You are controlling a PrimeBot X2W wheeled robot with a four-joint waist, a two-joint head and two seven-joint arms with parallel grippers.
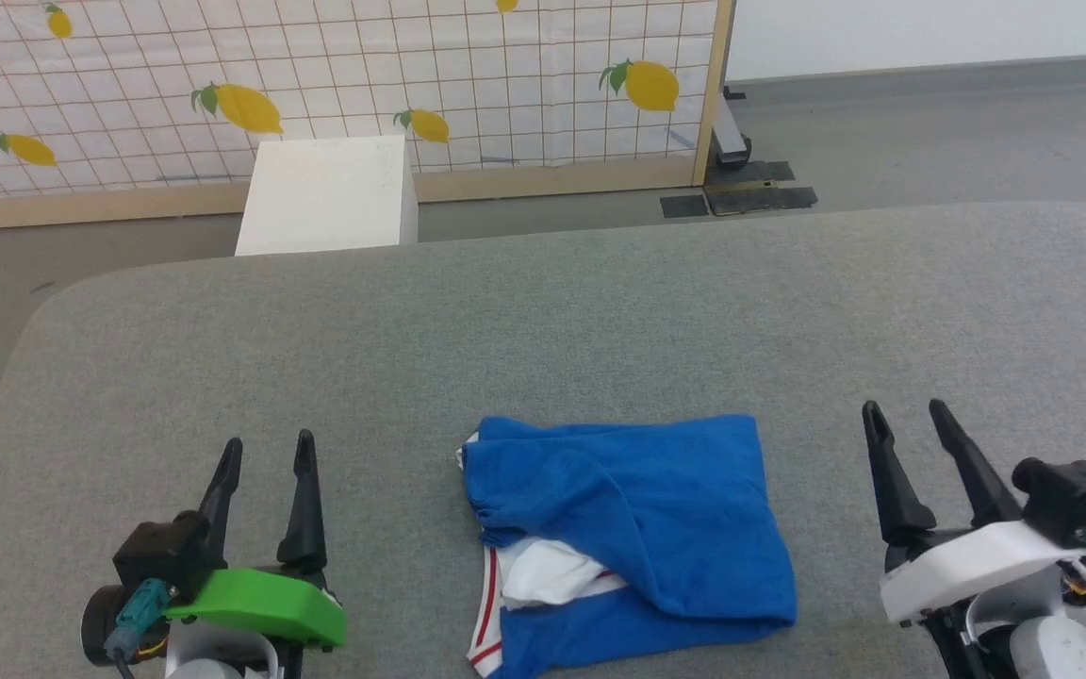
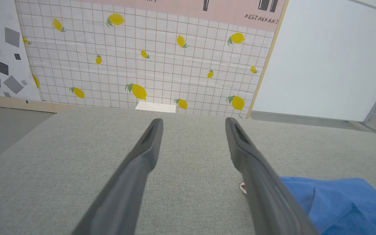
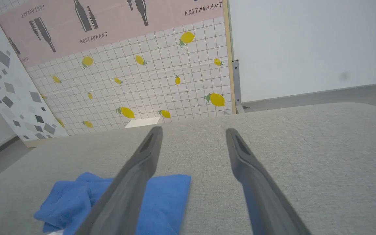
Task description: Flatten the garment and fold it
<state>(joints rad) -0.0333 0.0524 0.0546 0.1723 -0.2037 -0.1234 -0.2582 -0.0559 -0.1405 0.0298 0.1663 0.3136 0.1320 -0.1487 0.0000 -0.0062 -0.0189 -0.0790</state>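
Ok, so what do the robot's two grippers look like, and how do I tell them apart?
Each has two long, dark, tapering fingers on a black body with a teal plug. The left gripper wears a bright green shell; the right gripper wears a white shell.

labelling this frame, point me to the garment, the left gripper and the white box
garment (image 1: 666, 500): head view, on the blue top layer, mid-cloth
left gripper (image 1: 270, 438): head view, midway between its open fingertips
white box (image 1: 326, 193): head view, on its top face, beyond the table
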